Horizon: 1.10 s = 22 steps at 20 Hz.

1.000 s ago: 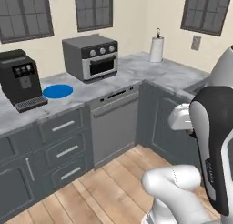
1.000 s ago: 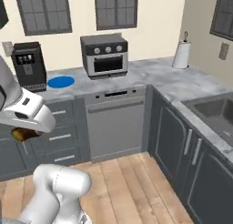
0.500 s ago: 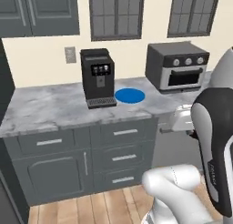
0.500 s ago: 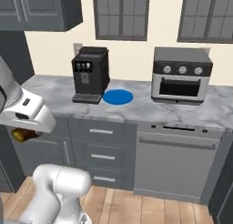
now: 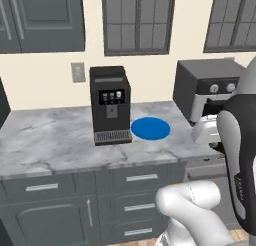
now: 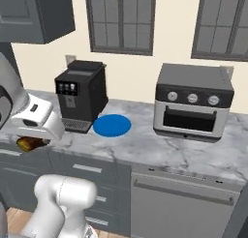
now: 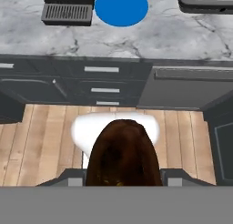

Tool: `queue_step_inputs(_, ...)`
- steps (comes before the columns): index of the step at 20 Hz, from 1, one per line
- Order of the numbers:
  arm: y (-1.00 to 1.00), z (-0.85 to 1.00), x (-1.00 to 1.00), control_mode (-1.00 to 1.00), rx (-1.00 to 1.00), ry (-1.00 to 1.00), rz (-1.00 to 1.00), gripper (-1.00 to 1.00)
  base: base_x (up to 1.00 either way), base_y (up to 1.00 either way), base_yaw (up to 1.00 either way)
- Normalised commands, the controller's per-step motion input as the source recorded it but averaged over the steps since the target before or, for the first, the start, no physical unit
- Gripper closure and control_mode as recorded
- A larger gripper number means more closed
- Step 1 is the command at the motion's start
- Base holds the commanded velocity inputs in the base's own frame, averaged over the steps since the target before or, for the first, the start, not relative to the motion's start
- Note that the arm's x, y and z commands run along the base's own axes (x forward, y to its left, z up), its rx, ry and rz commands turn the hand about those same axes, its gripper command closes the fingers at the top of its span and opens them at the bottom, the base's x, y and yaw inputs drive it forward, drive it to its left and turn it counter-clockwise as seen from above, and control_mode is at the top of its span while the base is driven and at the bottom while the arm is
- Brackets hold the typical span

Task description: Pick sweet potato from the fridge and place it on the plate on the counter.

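The sweet potato (image 7: 124, 154) is seen at the bottom centre of the hand view, a dark reddish-brown oval pinched between the two fingers of the end effector (image 7: 123, 175), whose dark tips flank it on either side. In the right base view the same lump (image 6: 30, 143) shows at the left edge, tucked under the white hand, with the end effector (image 6: 29, 144) pressed onto it.

The blue plate (image 5: 150, 128) is laid flat on the marbled bench (image 5: 50, 140), in the centre of the left base view, just beside the black coffee machine (image 5: 110, 105) to its left. In the right base view the plate (image 6: 112, 125) is found left of centre, between the coffee machine (image 6: 80, 95) and the grey toaster oven (image 6: 193, 102). In the hand view the plate (image 7: 121, 7) sits at the top centre, well apart from the held sweet potato, with dark grey drawers (image 7: 102, 82) and wooden floor (image 7: 41, 141) in between.
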Motion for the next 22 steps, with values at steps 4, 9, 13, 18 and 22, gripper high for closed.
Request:
queue_step_inputs(4,0.00,0.00,0.00,1.00,0.00,0.00,0.00,1.00,0.68,-0.10,0.00)
queue_step_inputs(9,0.00,0.00,0.00,1.00,0.00,0.00,0.00,1.00,0.68,-0.03,-0.10)
queue_step_inputs(13,0.00,0.00,0.00,1.00,0.00,0.00,0.00,1.00,0.54,-0.20,-0.02)
queue_step_inputs(18,0.00,0.00,0.00,1.00,0.00,0.00,0.00,1.00,0.65,-0.31,0.00)
queue_step_inputs(22,-0.31,-0.46,0.86,-1.00,0.07,0.00,0.08,1.00,0.00,0.00,0.00)
